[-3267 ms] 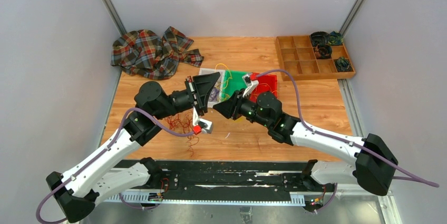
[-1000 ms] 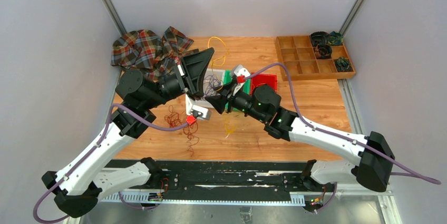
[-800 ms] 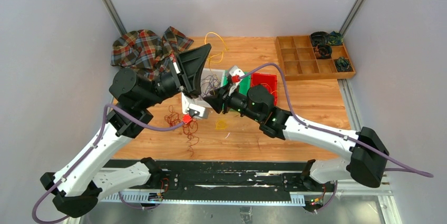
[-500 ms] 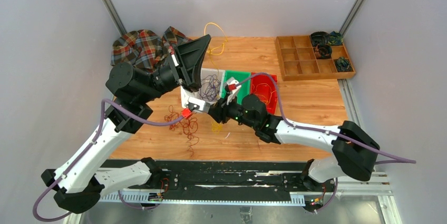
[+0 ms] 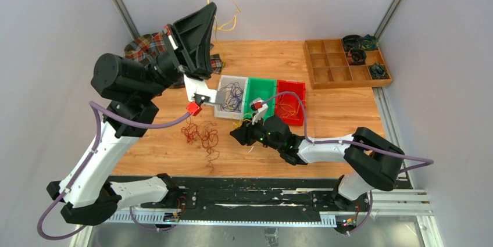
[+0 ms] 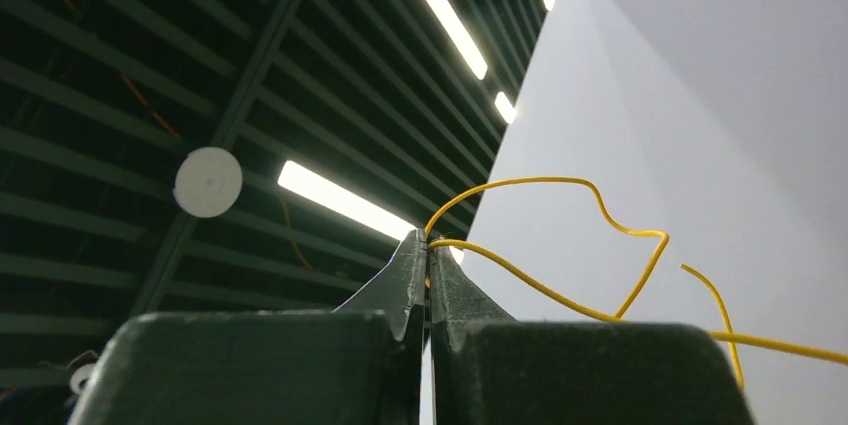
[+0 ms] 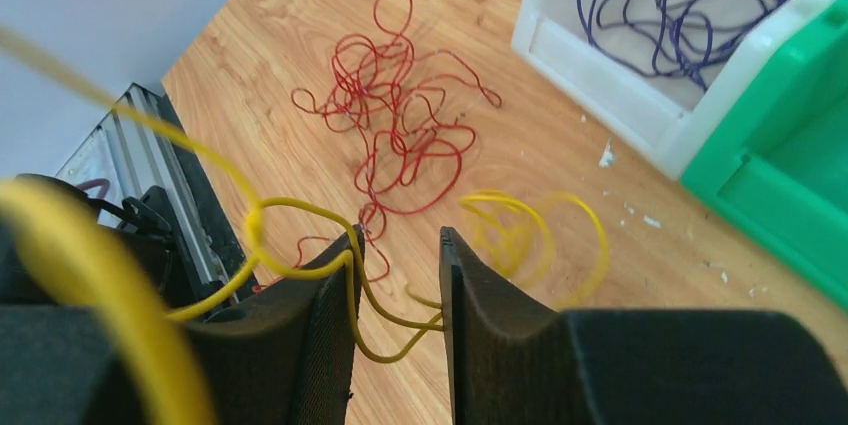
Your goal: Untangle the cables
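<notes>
My left gripper [image 5: 210, 6] is raised high near the back wall, shut on a yellow cable [image 5: 234, 23]. In the left wrist view the closed tips [image 6: 428, 245] pinch that yellow cable [image 6: 560, 185], which loops off to the right. My right gripper [image 5: 234, 135] is low over the table, open. In the right wrist view its fingers [image 7: 398, 237] stand apart, with yellow cable [image 7: 300, 270] draped over the left finger and crossing the gap. More yellow loops [image 7: 530, 230] lie on the wood. A dark red bunch [image 5: 200, 136] lies loose on the table [image 7: 400, 135]. Purple cable [image 5: 232, 96] sits in a white bin [image 7: 600, 75].
A green bin [image 5: 261, 91] and a red bin [image 5: 293, 91] stand beside the white bin [image 5: 221, 79]. A plaid cloth [image 5: 145, 46] lies at the back left. A wooden divided tray [image 5: 343, 67] stands at the back right. The rail [image 5: 256, 197] runs along the near edge.
My left arm has lifted up and back, pulling the yellow cable high above the table. My right gripper has moved down and toward the near edge, close to the red bunch.
</notes>
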`<move>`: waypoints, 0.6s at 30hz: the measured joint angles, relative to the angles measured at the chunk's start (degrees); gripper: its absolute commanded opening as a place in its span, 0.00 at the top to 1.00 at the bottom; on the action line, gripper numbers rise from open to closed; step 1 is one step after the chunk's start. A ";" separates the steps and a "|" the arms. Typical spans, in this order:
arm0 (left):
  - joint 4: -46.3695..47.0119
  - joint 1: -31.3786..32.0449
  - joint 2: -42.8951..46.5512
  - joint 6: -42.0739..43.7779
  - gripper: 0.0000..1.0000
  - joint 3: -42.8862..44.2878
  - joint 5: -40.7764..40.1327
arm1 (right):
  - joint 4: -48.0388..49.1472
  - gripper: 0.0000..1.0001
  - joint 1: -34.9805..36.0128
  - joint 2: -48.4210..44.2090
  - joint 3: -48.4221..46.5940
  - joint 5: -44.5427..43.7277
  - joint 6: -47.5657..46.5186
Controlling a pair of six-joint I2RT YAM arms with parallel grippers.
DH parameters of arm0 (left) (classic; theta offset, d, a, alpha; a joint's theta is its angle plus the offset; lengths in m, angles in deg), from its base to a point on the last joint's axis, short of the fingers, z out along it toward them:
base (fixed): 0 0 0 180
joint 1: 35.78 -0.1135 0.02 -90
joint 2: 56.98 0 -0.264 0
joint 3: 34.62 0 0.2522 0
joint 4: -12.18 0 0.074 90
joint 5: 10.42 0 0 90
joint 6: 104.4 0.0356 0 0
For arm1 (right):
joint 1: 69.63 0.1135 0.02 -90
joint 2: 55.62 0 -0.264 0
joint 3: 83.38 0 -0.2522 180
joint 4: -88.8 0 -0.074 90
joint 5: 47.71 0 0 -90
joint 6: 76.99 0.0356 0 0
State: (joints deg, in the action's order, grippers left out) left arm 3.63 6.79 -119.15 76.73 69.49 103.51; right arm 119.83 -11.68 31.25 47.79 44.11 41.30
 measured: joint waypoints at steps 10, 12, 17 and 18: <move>0.17 0.00 -5.51 -1.36 0.99 14.40 -1.55 | 3.26 0.70 1.42 4.61 2.16 -1.79 3.43; -0.22 0.00 -6.56 -1.38 0.99 17.38 -1.84 | 3.45 0.71 1.42 4.85 2.27 -2.47 3.89; -1.20 0.00 -11.26 -1.49 0.99 28.17 -3.32 | 2.82 0.73 1.42 5.77 2.71 -5.40 5.66; -1.20 0.00 -12.66 -1.57 0.99 31.06 -3.65 | 2.51 0.71 1.44 6.03 2.71 -5.97 6.05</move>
State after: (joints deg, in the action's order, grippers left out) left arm 2.43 6.79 -131.80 75.16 100.55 99.86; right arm 122.35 -10.24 37.28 50.50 38.15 47.36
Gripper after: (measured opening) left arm 0.014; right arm 0.268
